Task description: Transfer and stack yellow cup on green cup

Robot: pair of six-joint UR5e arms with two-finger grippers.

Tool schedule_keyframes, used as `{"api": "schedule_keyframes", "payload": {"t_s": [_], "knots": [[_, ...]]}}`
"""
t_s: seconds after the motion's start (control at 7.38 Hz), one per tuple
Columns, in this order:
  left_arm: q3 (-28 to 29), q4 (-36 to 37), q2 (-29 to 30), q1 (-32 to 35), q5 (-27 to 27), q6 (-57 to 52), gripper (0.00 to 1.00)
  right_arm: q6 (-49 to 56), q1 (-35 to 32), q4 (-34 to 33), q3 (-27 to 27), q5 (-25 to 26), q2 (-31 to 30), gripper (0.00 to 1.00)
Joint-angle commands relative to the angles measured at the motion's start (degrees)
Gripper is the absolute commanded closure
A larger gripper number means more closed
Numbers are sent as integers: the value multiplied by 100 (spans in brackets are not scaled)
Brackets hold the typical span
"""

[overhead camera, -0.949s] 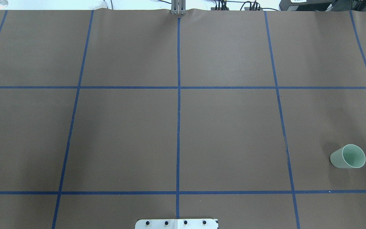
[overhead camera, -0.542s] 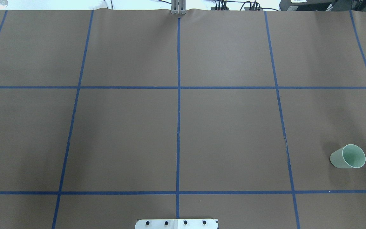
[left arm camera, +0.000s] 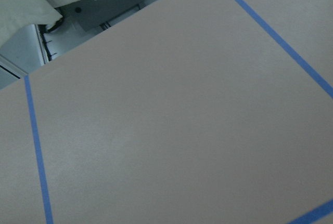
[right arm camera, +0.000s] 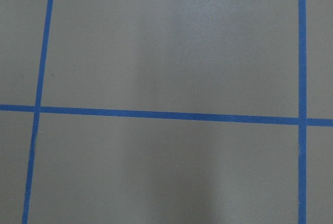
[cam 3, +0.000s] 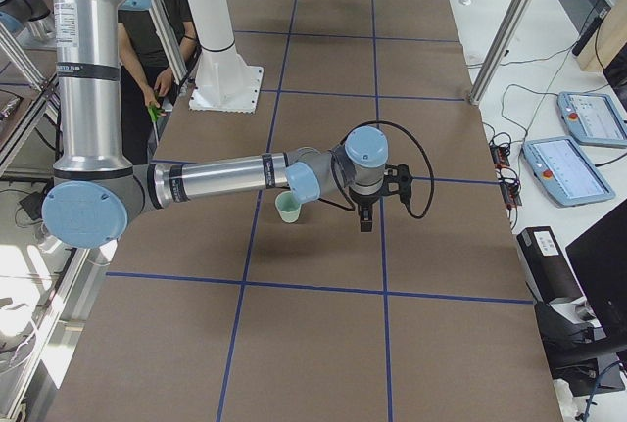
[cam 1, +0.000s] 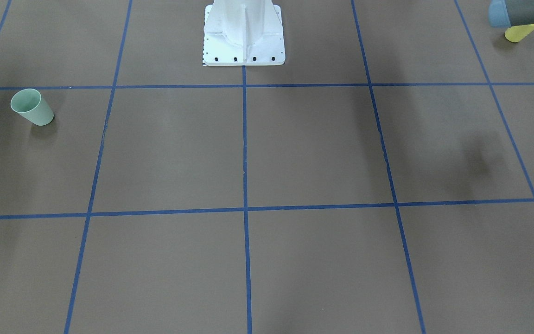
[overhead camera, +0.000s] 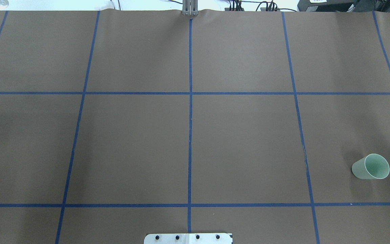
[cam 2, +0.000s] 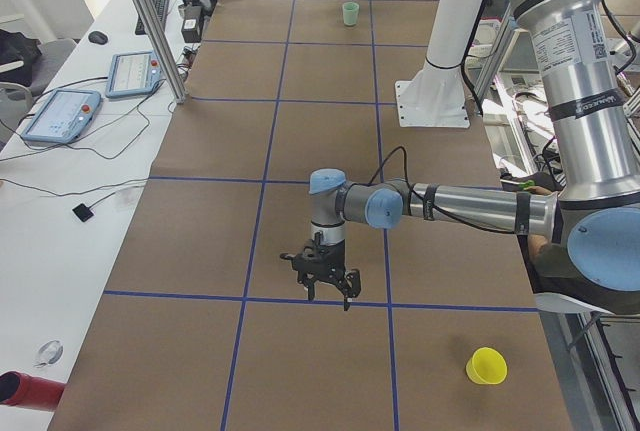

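**Cups at opposite ends, untouched**

Yellow cup (cam 2: 487,366) stands lower right in the left-side view, green cup (cam 2: 350,13) top centre, presumably forcing a handover. Left gripper (cam 2: 325,286) and right gripper (cam 3: 364,216) hang clear, both open.

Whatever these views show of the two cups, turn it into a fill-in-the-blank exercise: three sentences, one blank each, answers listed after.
1. The green cup stands upright and holds ____.
2. It stands on the robot's ____ side.
3. Of the four exterior views, only the ____ one misses the yellow cup.

Missing words: nothing; right; overhead.
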State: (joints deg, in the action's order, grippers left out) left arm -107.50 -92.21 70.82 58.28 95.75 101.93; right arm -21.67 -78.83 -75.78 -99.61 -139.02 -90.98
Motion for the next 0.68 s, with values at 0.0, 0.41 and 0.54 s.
{"api": "schedule_keyframes", "payload": {"t_s": [0.0, 0.41, 0.54], "knots": [[-16, 899, -358, -780, -635, 1909, 0, -4, 174, 1, 134, 6, 62, 0], [-60, 2406, -358, -2079, -541, 4397, 1, -4, 289, 10, 284, 6, 72, 0], [-69, 2732, -350, -2632, -236, 5032, 1, 5, 298, 10, 302, -46, 72, 0]]}}
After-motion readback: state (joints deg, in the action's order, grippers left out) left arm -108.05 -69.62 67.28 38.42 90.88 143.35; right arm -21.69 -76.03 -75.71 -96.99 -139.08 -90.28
